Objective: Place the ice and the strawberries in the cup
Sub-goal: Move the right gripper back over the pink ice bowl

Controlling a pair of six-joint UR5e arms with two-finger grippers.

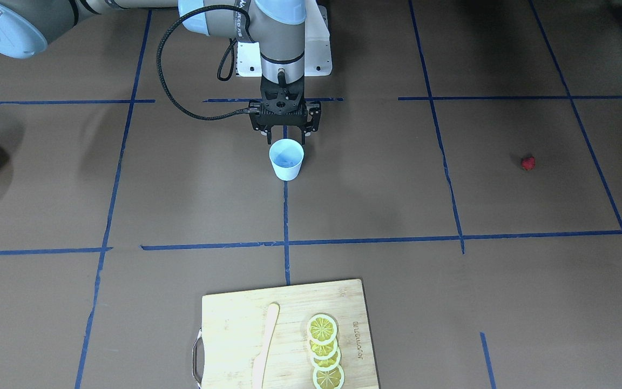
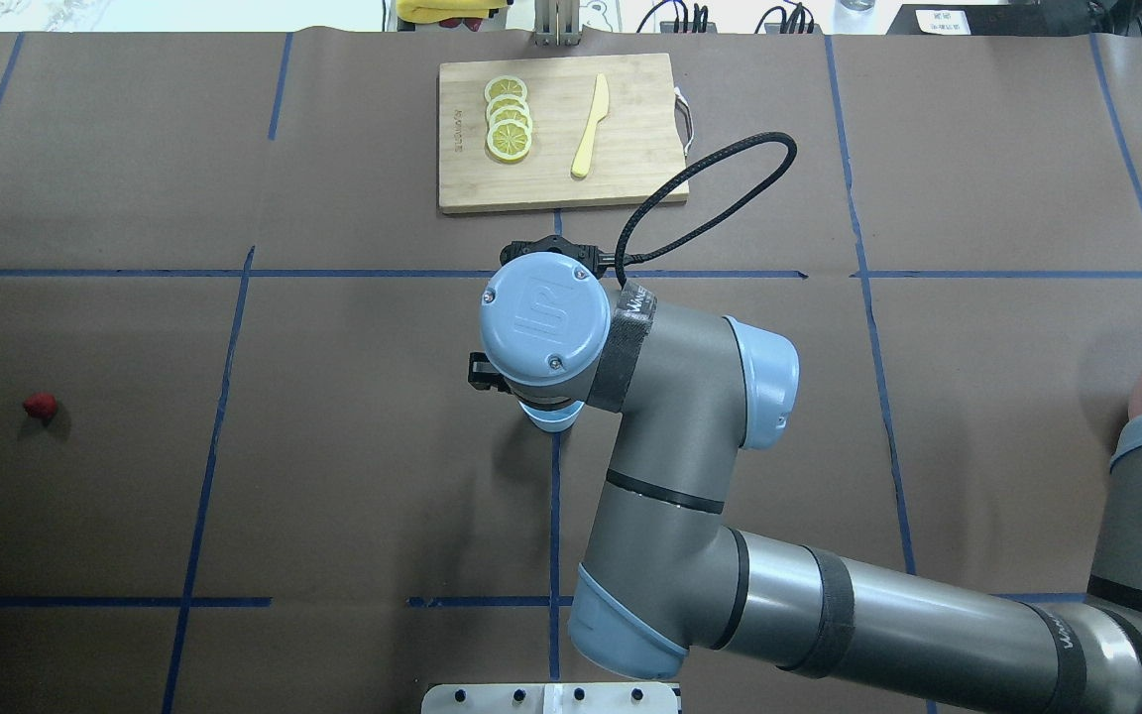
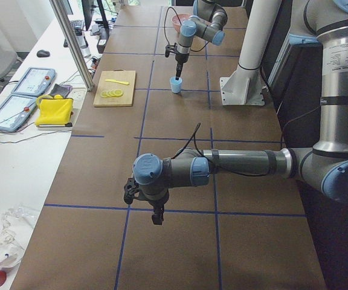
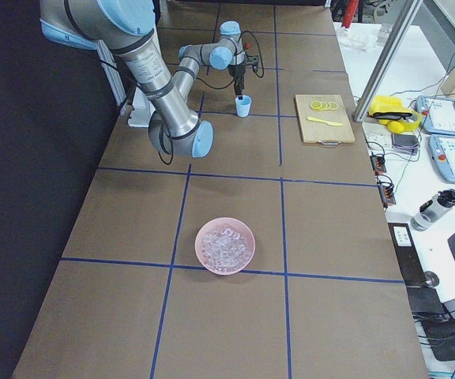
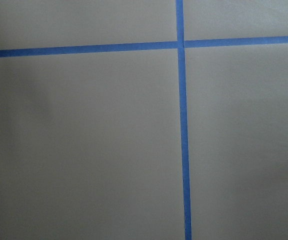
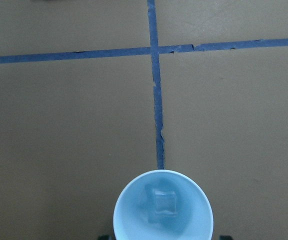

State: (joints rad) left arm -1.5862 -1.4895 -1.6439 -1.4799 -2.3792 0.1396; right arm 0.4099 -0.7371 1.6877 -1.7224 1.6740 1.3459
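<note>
- The bench [image 2: 333, 476] is covered in brown paper and marked into squares with blue tape.
- The strawberry [image 2: 40, 405] lies alone on the bare paper, far out to the left of the right jaws. It looks small, light and soft, and round enough to roll. I would pinch it gently across its widest part, coming straight down.
- The left jaws hang low over the bare bench and show only in the side view, so I cannot tell whether they are spread or closed. Their own camera shows nothing but paper and tape.
- The cup [image 1: 286, 159] stands upright directly under the right jaws. These are spread and empty, with one tip on each side of the rim's line.
- The cup is thin plastic and probably light, so a knock on the rim would likely tip it.
- One ice cube [image 6: 165, 207] lies at the bottom of the cup.
- The cutting board [image 2: 630, 178], with lemon slices [image 2: 509, 119] and a knife [image 2: 591, 127], sits beyond the right jaws on the far side of the bench.
- The pink bowl [image 4: 227, 271] is well off to the right of the right jaws and holds a heap of ice [image 4: 226, 245].
- The cubes look hard, slick and small. It seems best to take a top one by two flat, opposite faces, since a grip on the corners would likely squirt it out.
</note>
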